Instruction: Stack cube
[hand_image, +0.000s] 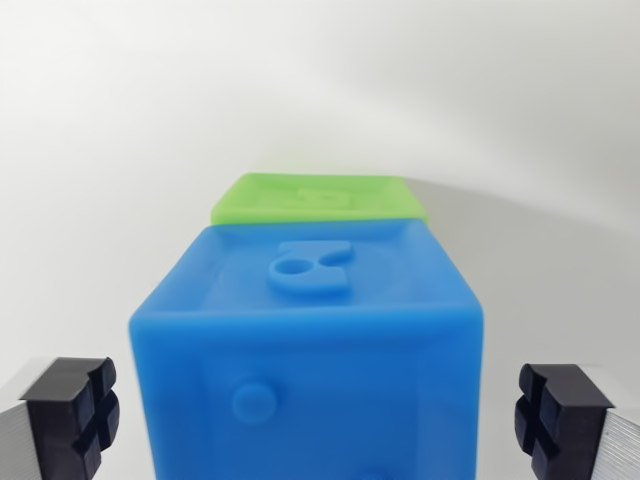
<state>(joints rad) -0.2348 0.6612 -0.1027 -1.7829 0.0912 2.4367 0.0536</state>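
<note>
Wrist view: a blue cube of smooth, matte, rubbery material sits centred between the fingers, with rounded edges, a raised figure on top and embossed dots on its near face. Beyond it lies a green cube, top embossed. The gripper is spread, black ribbed pads clear of both blue sides.
</note>
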